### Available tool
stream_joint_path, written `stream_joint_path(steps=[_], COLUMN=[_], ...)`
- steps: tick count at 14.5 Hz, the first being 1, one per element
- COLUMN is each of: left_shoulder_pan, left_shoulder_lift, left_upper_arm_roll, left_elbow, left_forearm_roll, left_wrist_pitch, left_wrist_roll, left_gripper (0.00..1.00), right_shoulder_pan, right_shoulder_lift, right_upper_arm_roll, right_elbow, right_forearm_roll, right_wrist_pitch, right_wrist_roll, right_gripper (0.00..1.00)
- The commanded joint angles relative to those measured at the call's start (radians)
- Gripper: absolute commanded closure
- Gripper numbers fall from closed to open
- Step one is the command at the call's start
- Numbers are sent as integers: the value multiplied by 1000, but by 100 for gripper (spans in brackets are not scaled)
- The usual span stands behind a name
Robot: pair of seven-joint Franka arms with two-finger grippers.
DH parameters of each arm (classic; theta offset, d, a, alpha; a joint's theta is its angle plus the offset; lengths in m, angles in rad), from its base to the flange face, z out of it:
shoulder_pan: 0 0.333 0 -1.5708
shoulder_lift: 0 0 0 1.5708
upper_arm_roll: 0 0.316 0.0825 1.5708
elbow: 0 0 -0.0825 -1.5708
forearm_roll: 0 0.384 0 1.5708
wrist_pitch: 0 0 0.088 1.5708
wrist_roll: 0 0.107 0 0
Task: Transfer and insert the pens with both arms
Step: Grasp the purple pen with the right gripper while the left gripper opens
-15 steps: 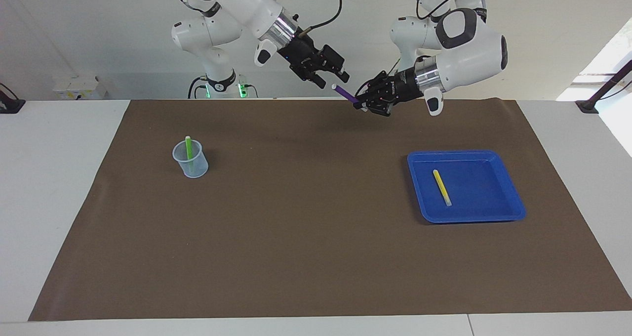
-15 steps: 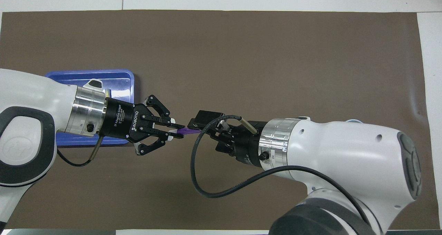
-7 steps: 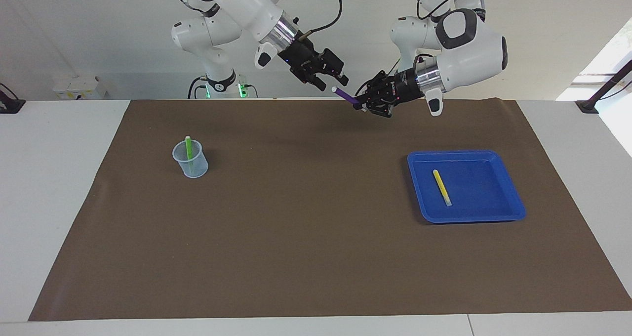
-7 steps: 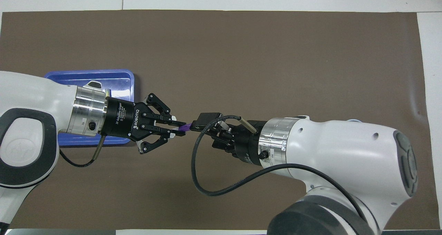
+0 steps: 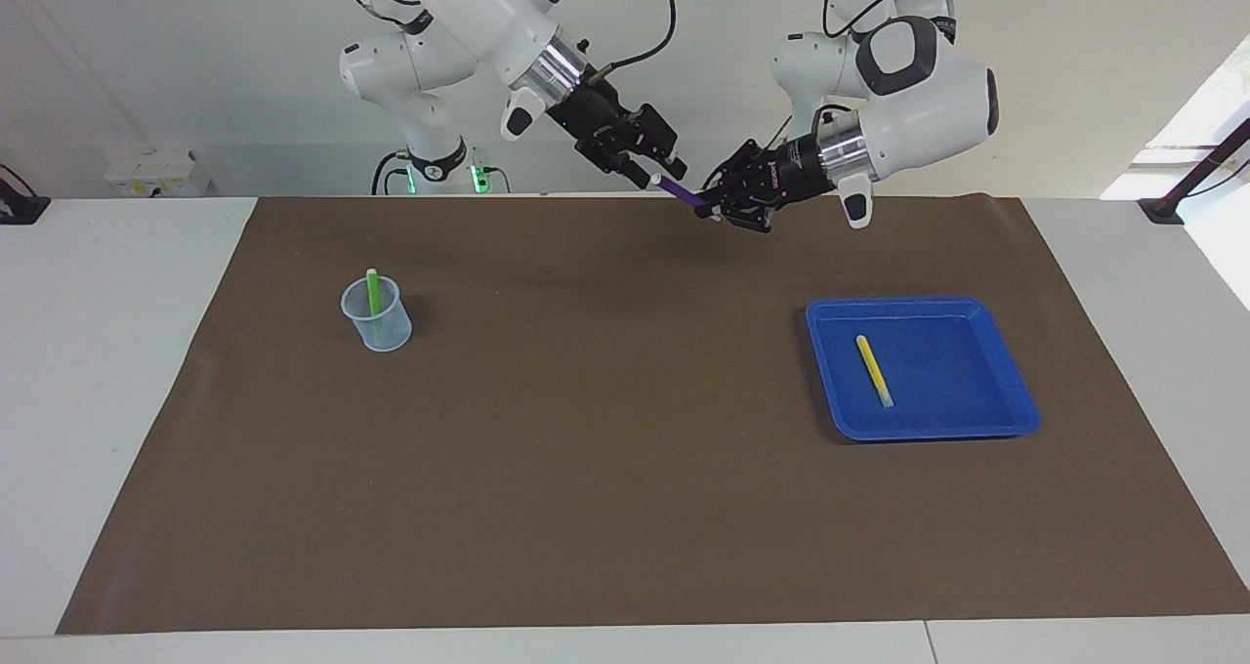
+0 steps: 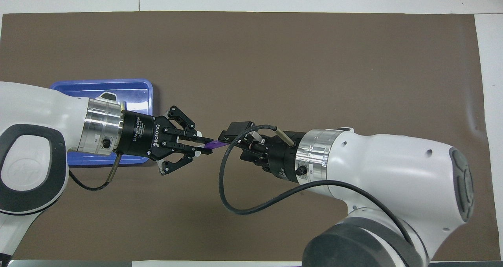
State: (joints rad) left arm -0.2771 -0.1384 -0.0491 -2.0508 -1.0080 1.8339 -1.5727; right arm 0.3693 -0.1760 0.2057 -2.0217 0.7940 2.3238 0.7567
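Now, mid-air above the brown mat (image 5: 625, 508):
Purple pen (image 5: 681, 190): pinched by the left gripper (image 5: 711, 207), jaws pressed onto it.
Right gripper (image 5: 652, 173): placed at the pen's pale end; jaws open; whether they are closing cannot be told.
Yellow pen (image 5: 874, 370): laid in the blue tray (image 5: 996, 420).
Green pen (image 5: 372, 291): stood in the cup (image 5: 377, 327).

This looks like a robotics lab. Two white jointed arms (image 5: 488, 20) are mounted at the far edge of a white table (image 5: 98, 371) covered by a plain brown mat (image 5: 605, 469), with black cables looped along them and green indicator lights at one base. The wall is bare and pale; a small white box, possibly a socket strip (image 5: 156, 174), sits against it.
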Motion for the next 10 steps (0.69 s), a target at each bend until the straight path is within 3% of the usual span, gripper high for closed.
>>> stream_joint_path(steps=[1, 4, 8, 10], left_shoulder_pan=[-16, -16, -16, -16], left_shoulder_lift=[-40, -40, -40, -43], left_upper_arm_roll=[9, 9, 9, 9], left_elbow=[-45, -45, -45, -45], left_forearm_roll=[-23, -24, -24, -26], left_wrist_pitch=[30, 33, 33, 36], left_wrist_roll=[-12, -12, -12, -12], left_gripper=[100, 100, 100, 100], right_shoulder_pan=[-6, -6, -12, -18], right_shoulder_lift=[0, -2, -3, -2], right_upper_arm_roll=[3, 4, 4, 3], right_elbow=[-3, -6, -9, -8], right_forearm_roll=[-7, -9, -13, -13], right_wrist_pitch=[17, 14, 2, 0], right_wrist_roll=[-37, -37, -57, -60], right_gripper=[48, 64, 94, 100])
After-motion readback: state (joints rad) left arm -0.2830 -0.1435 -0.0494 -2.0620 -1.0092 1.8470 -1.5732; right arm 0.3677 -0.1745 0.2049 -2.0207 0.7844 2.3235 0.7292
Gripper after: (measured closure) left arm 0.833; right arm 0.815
